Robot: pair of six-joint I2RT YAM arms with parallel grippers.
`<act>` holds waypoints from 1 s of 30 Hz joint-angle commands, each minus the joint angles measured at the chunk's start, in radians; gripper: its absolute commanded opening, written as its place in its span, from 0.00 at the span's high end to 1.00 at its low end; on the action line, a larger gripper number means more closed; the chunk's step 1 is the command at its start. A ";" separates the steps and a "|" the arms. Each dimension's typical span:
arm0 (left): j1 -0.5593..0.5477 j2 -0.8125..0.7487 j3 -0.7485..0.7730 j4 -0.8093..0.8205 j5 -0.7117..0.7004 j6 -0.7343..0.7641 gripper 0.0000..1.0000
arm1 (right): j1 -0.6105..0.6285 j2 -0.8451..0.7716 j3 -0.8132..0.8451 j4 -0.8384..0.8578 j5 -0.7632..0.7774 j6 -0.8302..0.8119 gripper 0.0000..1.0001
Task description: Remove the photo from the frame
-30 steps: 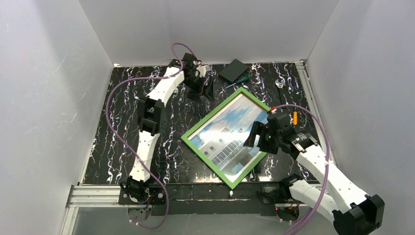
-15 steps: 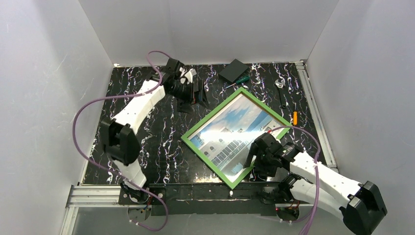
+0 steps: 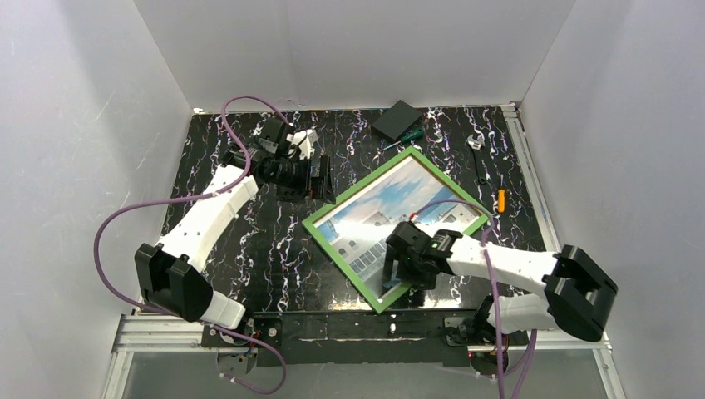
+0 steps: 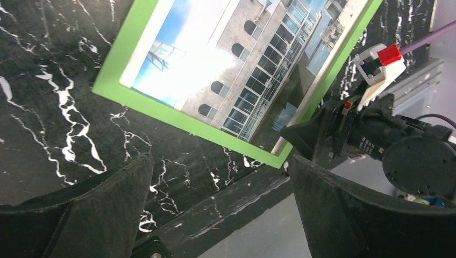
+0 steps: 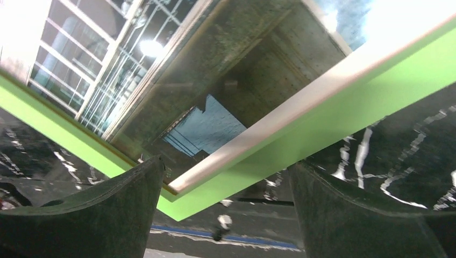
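We judge frame (image 3: pixel 341 266) stiff, photo (image 3: pixel 391 204) slippery | grip near corner rail | right end effector (image 3: pixel 389 277), left end effector (image 3: pixel 320 176) spread wide, empty

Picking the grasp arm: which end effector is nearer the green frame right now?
Right. The right end effector hangs open over the near corner of the green frame; the left end effector is open over the table off the frame's far-left edge, apart from it.

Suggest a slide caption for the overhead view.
Right arm holds open jaws around the near corner of the green frame, photo still inside; left arm hovers nearby, jaws open.
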 commanded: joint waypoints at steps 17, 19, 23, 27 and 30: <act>0.003 -0.132 -0.089 -0.140 -0.558 -0.044 0.02 | 0.034 0.265 0.428 0.106 -0.006 -0.271 0.07; 0.003 -0.133 -0.127 -0.129 -0.543 -0.093 0.02 | 0.020 0.154 0.368 0.087 0.026 -0.295 0.06; 0.003 -0.105 -0.208 -0.079 -0.450 -0.197 0.02 | -0.176 0.002 0.300 0.074 -0.036 -0.430 0.06; 0.002 -0.087 -0.304 0.021 -0.368 -0.274 0.02 | -0.508 -0.019 0.289 0.157 -0.210 -0.658 0.03; 0.003 -0.067 -0.370 0.094 -0.309 -0.363 0.02 | -0.749 0.097 0.389 0.205 -0.406 -0.786 0.02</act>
